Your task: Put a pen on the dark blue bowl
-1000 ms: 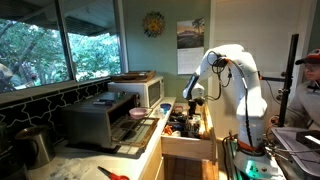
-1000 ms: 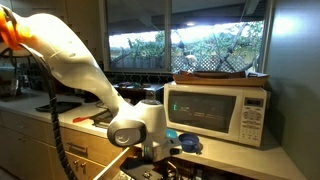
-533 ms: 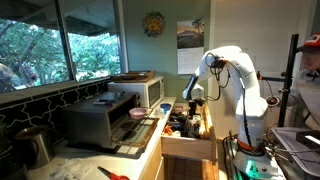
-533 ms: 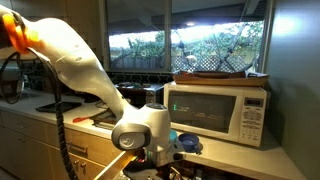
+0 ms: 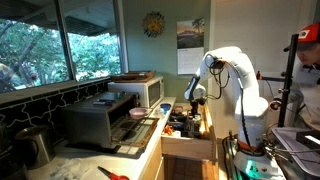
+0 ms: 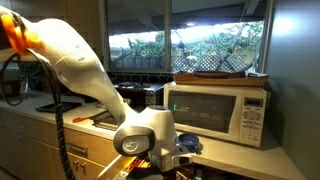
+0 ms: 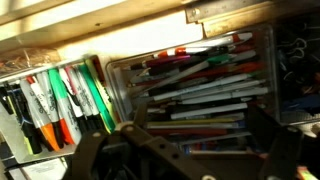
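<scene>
Many pens (image 7: 195, 85) lie heaped in a clear tray (image 7: 262, 52) in the open drawer (image 5: 187, 127), filling the wrist view. My gripper (image 7: 195, 145) is open just above the heap, its dark fingers (image 7: 128, 140) spread wide on either side of several pens, with nothing held. In the first exterior view the gripper (image 5: 194, 99) (image 6: 152, 163) reaches down into the drawer. A dark blue bowl (image 6: 190, 143) stands on the counter beside the microwave, partly hidden behind my wrist.
Markers (image 7: 62, 95) stand in a compartment left of the pen tray. A white microwave (image 6: 218, 110) (image 5: 140, 90) and a toaster oven (image 5: 95, 120) stand on the counter under the windows. A person (image 5: 305, 90) stands at the edge.
My wrist has moved a little sideways. The fingers stay open and nothing has been picked up.
</scene>
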`<control>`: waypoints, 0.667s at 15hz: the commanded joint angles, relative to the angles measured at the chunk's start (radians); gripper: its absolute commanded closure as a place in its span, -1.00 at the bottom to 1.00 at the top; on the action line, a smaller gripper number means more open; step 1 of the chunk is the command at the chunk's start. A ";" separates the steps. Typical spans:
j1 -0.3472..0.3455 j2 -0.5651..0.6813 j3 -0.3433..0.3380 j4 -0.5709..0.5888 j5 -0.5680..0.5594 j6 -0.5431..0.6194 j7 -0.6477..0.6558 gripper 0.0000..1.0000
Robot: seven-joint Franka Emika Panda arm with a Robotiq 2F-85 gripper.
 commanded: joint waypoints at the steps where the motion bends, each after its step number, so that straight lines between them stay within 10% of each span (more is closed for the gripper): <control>1: -0.067 0.075 0.038 0.047 0.002 -0.006 -0.026 -1.00; 10: -0.217 0.171 0.171 0.133 0.266 0.001 0.155 -1.00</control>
